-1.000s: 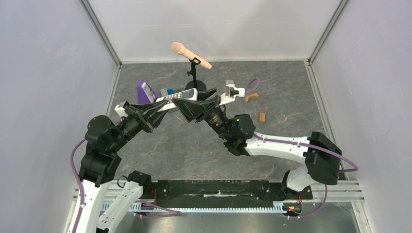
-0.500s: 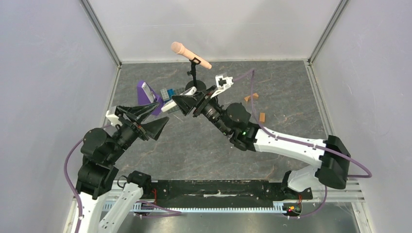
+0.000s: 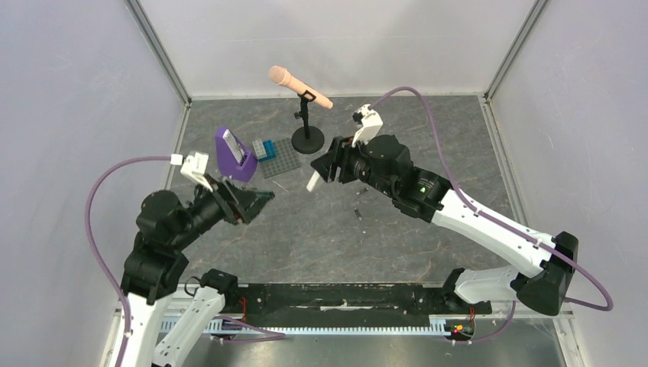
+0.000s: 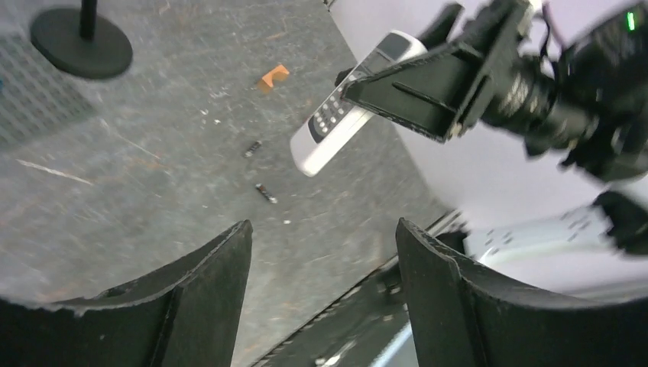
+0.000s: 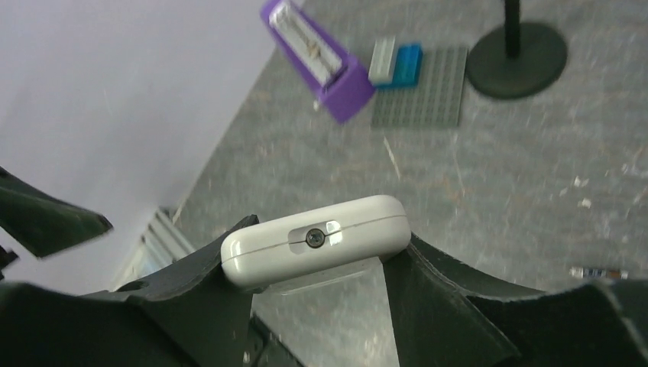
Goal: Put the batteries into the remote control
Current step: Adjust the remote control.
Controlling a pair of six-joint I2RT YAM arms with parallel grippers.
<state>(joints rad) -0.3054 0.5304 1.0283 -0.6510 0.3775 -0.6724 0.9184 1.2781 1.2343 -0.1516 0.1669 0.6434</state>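
The white remote control (image 3: 313, 181) hangs above the table's middle, with my right gripper (image 3: 322, 171) shut on its sides. Its screwed end face (image 5: 315, 238) sits between the right gripper's (image 5: 326, 243) fingers. The left wrist view shows the remote's (image 4: 344, 115) button side. Two batteries lie on the table below it, one (image 3: 359, 191) near the remote and another (image 3: 358, 215) closer to me. They show again as one battery (image 4: 252, 148) and a second battery (image 4: 266, 193); the right wrist view catches one battery (image 5: 598, 272). My left gripper (image 3: 256, 205) stands open and holds nothing (image 4: 321, 237).
A microphone on a black stand (image 3: 299, 86) stands at the back. Left of it are a purple stand holding a grey slab (image 3: 231, 153) and a grey baseplate (image 3: 279, 159) with blue bricks. A small tan block (image 4: 273, 76) lies beyond the batteries.
My left gripper opened, let go of the remote and moved down. The right arm kept the remote and swung it right, uncovering the batteries on the table.
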